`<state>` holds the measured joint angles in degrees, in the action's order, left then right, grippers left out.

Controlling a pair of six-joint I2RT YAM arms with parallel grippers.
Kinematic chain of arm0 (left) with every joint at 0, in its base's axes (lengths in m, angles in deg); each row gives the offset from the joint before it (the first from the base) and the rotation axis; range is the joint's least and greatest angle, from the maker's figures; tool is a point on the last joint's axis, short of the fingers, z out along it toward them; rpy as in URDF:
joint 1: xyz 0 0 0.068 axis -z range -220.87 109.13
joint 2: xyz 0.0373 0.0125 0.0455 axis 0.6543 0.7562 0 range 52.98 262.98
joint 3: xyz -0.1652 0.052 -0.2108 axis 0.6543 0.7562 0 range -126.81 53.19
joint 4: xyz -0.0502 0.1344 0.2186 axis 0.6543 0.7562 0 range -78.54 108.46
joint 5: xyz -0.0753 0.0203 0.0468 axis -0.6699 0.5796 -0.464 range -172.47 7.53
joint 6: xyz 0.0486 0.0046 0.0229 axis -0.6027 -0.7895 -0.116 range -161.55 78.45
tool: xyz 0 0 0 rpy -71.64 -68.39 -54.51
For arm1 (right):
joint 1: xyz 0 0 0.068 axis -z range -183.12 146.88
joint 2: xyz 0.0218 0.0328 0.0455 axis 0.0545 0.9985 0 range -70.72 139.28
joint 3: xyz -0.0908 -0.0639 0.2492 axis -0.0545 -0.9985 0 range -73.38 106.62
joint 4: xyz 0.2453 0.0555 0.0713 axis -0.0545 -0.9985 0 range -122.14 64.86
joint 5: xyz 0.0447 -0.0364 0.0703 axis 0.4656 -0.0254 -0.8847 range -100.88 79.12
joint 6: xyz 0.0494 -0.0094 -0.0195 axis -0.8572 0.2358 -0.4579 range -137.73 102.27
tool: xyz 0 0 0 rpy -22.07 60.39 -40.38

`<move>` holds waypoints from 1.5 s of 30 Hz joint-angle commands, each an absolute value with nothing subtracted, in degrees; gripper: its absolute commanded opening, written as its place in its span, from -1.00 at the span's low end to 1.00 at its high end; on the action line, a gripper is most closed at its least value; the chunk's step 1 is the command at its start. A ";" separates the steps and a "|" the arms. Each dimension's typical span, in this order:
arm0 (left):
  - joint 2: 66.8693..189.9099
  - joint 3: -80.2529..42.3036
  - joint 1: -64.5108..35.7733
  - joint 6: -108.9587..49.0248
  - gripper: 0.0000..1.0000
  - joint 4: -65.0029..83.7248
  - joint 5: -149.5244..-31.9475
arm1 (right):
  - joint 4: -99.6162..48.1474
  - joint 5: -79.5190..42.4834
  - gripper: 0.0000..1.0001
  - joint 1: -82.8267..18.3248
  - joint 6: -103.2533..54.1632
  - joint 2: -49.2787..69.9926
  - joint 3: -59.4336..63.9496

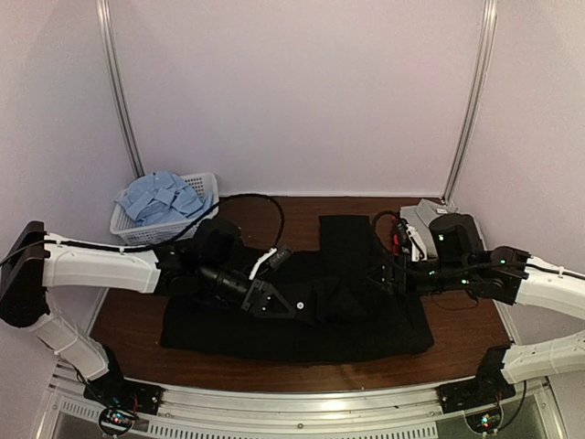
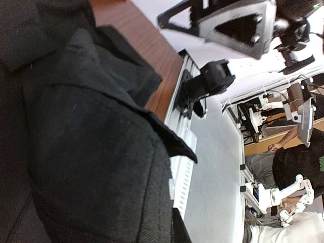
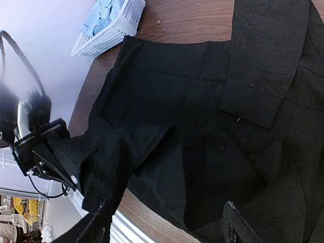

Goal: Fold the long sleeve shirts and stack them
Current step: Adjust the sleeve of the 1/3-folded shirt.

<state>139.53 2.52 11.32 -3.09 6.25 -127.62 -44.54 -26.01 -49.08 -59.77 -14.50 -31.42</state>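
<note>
The black shirt [image 1: 366, 315] lies spread mid-worktop [image 1: 128, 315]. My left end effector [image 1: 267, 298] is pressed together, pinching its cloth toward the 9 o'clock side. My right end effector [image 3: 164, 210] is spread above the fabric. I judge a one-sided pull could drag and bunch the whole shirt.

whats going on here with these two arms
Two robot arms are folding a black shirt spread on the brown table. The left arm's fingers are shut on a fold of its fabric; the right arm's fingers stand open above it. A light blue shirt waits in the white basket.
</note>
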 commanded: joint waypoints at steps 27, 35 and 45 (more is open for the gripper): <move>162.42 -51.15 5.48 -27.64 -1.00 45.06 -121.82 | -42.39 -19.15 0.34 -40.10 -53.78 -15.23 -34.23; 163.50 -59.12 -0.19 -26.83 -1.00 45.28 -122.64 | -29.58 -27.73 0.24 -40.25 -53.23 -10.40 -43.00; 166.46 -62.88 -1.34 -27.89 -1.00 45.48 -127.81 | -25.31 -28.66 0.13 -41.06 -52.00 2.11 -42.78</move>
<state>164.55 -61.81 -1.82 -26.76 46.10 -124.87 -28.19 -28.70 -40.69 -52.80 -1.64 -43.42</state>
